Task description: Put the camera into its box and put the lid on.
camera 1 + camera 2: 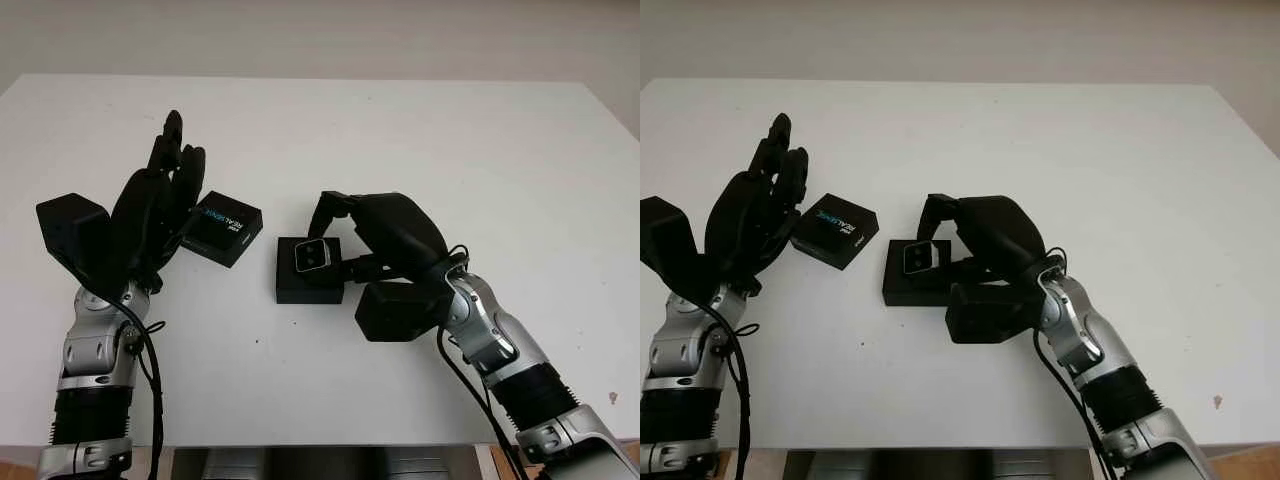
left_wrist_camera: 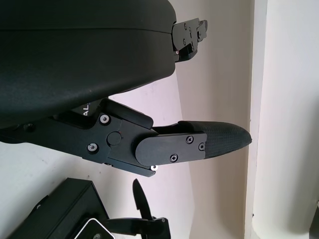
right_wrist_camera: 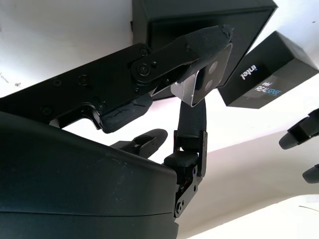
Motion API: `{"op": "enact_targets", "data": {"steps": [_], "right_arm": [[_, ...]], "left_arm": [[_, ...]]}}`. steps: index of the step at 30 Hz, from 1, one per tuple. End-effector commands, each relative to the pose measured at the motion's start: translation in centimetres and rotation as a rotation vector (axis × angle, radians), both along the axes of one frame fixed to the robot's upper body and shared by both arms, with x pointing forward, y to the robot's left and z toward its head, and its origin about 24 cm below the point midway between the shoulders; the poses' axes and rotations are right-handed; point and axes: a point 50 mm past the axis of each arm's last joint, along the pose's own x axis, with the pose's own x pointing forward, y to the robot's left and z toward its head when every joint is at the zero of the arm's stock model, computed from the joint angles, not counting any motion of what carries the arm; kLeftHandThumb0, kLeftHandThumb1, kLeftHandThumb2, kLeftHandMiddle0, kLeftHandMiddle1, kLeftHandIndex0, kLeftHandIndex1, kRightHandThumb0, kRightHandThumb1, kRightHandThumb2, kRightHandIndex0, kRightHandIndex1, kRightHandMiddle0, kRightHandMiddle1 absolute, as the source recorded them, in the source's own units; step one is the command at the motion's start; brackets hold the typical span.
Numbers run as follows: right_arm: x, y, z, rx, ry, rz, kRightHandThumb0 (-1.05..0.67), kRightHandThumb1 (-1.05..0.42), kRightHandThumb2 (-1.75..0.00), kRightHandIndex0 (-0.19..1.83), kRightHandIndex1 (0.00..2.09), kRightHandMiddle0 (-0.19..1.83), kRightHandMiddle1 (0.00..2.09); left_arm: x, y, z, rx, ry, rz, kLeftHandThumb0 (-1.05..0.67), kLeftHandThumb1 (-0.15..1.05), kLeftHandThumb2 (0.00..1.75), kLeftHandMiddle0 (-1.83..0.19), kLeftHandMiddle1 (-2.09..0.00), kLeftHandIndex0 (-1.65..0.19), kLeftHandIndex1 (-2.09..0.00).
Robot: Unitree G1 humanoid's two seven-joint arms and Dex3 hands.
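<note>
A small silver camera (image 1: 313, 256) is pinched between the fingers of my right hand (image 1: 332, 243), just over the open black box (image 1: 308, 288) at the table's centre. Whether it touches the box floor I cannot tell. In the right wrist view the camera (image 3: 203, 79) sits between a fingertip (image 3: 209, 40) and the thumb, with the box (image 3: 199, 17) behind it. The black lid (image 1: 223, 228), printed with white and blue lettering, lies left of the box. My left hand (image 1: 172, 160) is open, raised beside the lid's left edge without touching it.
The white table (image 1: 420, 140) stretches far behind and to the right of the box. Its front edge (image 1: 300, 445) runs close below both forearms. The lid (image 3: 264, 74) lies apart from the box, with a strip of table between them.
</note>
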Motion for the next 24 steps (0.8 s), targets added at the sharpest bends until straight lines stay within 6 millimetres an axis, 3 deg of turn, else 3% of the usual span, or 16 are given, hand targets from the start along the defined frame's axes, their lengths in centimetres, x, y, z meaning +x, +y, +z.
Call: {"op": "enact_targets", "data": {"steps": [1,24], "right_arm": [[-0.20,0.05,0.13,0.033,0.012,-0.001,-0.44,-0.95,-0.05,0.52,0.07,0.49,1.64],[0.09,-0.18,-0.42,0.103,0.096,-0.048,-0.44,-0.96,-0.06,0.51,0.06,0.44,1.71]], "left_arm": [[0.04,0.10,0.25,0.005,-0.010,0.004,-0.77,1.05,0.48,0.19,0.00,0.19,0.00],[-0.14,0.11,0.12,-0.005,-0.011,-0.003,-0.76,1.05,0.48,0.19,0.00,0.19,0.00]]}}
